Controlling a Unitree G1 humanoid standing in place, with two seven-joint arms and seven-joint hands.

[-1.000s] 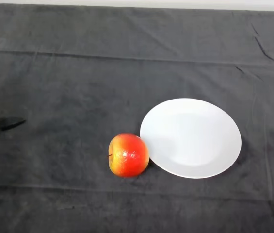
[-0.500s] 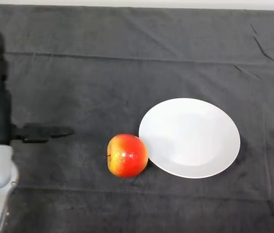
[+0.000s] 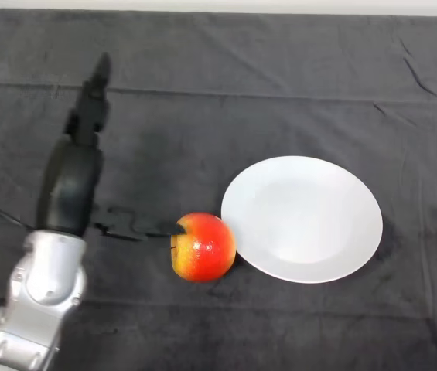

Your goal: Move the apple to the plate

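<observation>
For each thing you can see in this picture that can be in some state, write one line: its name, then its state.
apple: on the dark cloth, at the plate's left rim, not on the plate.
plate: upright, nothing on it.
left hand: open, fingers straight and pointing up the view, thumb reaching to the apple's left side; not gripping it.
dark cloth: spread over the table, lightly creased.

the left hand [image 3: 71,185] is spread wide, fingers straight, thumb tip at the far-left side of the apple [image 3: 203,246]. just past the apple on the far side from the hand, the plate [image 3: 302,219] touches it, blocking that flank. ahead of the fingers and around the hand lies bare cloth [image 3: 226,93].
</observation>
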